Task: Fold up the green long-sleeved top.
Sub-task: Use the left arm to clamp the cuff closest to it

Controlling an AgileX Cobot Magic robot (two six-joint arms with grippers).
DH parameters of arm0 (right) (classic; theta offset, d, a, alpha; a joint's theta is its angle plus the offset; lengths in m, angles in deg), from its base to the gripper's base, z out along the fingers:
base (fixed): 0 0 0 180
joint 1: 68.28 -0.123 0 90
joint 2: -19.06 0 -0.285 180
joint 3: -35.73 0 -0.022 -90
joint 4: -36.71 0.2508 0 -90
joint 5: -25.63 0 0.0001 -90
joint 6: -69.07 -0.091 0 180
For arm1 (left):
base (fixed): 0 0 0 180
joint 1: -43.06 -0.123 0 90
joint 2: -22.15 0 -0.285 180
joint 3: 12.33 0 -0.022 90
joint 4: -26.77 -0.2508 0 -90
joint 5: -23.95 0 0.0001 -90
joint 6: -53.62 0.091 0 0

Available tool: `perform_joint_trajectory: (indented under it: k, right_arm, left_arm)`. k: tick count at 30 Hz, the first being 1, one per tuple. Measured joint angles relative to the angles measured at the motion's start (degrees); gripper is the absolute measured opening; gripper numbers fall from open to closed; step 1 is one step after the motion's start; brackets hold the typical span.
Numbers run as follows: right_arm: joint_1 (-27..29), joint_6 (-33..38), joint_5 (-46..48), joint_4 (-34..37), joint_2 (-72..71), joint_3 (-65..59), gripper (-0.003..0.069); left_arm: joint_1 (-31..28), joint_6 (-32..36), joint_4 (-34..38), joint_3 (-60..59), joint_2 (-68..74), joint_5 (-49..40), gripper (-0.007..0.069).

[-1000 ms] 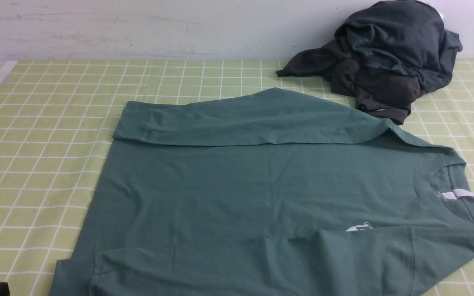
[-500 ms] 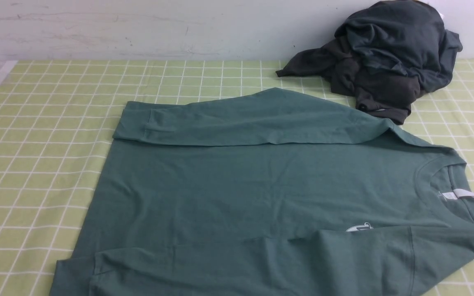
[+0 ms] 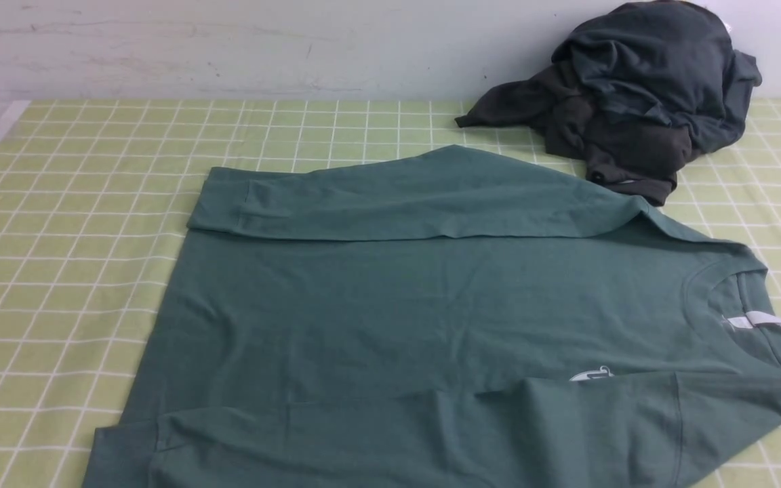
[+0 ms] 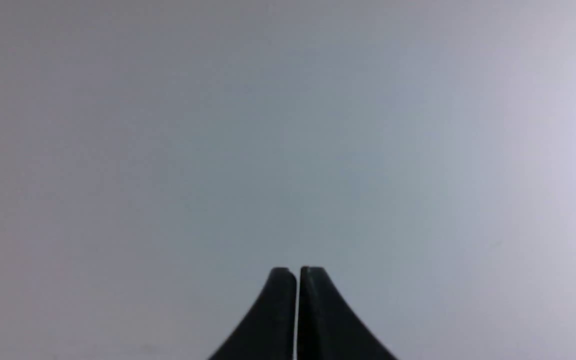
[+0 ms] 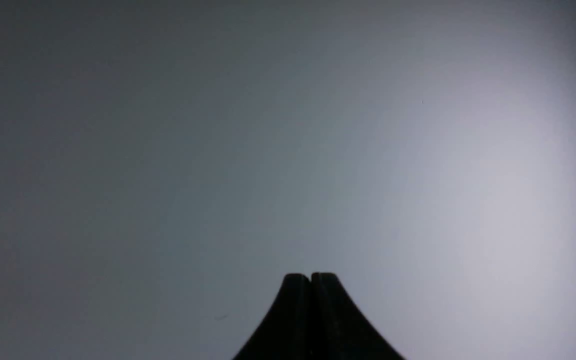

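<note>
Top lies flat across the desk, sleeves folded in (dark heap at far right corner); left end effector and right end effector both pressed together.

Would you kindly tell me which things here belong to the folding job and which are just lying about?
For the job:
green long-sleeved top, spread flat
left gripper, shut
right gripper, shut

Lying about:
dark grey heap of clothes, far right
checked tablecloth
</note>
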Motion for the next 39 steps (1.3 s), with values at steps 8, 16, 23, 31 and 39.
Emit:
perform_joint_trajectory:
  k: [8,16,23,31,39]
  right_arm:
    - [-0.5,0.3,34.0,3.0,20.8,9.1,-0.0011]
    - [-5.6,11.6,55.7,15.2,37.1,9.0,-0.0010]
    - [-10.7,19.7,51.8,20.2,44.2,8.8,-0.0010]
    - [-12.8,22.2,47.4,21.0,48.5,8.8,-0.0010]
    - [-12.8,22.4,47.0,22.1,49.2,8.8,-0.0010]
  left_arm:
    - [0.0,0.0,3.8,4.0,22.5,-30.9,-0.0003]
    - [0.0,1.7,4.9,3.7,42.7,-44.4,0.0030]
    - [0.0,2.1,4.9,3.7,57.1,-40.6,0.0224]
    - [0.0,-1.3,3.4,3.7,69.2,-37.6,0.0283]
    - [0.0,-5.2,0.8,3.8,74.0,-34.7,0.0283]
